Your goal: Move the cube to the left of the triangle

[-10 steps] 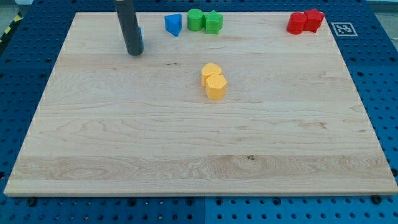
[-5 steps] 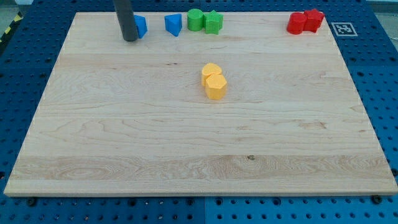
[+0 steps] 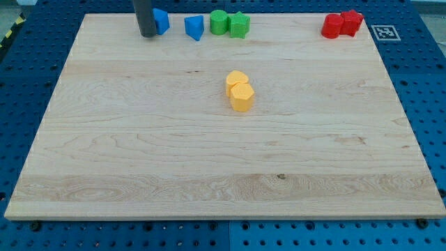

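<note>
- My tip sits at the view's top left of the wooden board, pressed right against the left side of the blue cube. There are no jaws to speak of here: it is a bare rod, holding nothing, only nudging.
- The blue cube stands near the board's top edge, to the view's left of the blue triangle, with a small gap of bare wood between them. By my reading the task is close to done, if not done already.
- First risk: any more push toward the view's right closes that gap, and the cube knocks the triangle along into the green round block and the green star-like block just beyond it.
- Second risk: the cube is very near the top edge. A push angled toward the view's top could carry it off the board altogether.
- Third risk: contact looks to be on the cube's lower left flank, so an off-centre shove may spin it rather than slide it straight.
- Fourth risk: the rod hides part of the cube, so how square it sits is hard to judge from here.
- Well away from trouble: the two yellow blocks touching mid-board, and the pair of red blocks at the top right.
- Safest call, I'd say, is to draw the tip away toward the view's left or bottom, without dragging the cube.
</note>
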You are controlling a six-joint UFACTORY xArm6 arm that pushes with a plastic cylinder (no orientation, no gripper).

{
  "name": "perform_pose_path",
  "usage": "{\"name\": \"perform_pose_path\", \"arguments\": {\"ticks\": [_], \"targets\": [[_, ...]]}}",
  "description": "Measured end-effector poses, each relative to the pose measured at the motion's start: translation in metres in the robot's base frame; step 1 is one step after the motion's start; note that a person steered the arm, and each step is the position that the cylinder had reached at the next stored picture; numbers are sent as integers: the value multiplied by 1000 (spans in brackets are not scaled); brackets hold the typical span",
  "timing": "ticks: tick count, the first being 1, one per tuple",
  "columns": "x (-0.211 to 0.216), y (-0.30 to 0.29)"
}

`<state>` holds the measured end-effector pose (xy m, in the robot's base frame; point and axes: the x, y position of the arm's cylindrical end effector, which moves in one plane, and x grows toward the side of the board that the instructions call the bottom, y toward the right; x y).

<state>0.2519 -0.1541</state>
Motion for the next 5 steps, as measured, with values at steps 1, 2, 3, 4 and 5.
{"name": "perform_pose_path", "arguments": {"ticks": [1, 2, 3, 4, 5], "targets": [[1, -3], [3, -38], [-24, -66], [-47, -66], [-47, -63]]}}
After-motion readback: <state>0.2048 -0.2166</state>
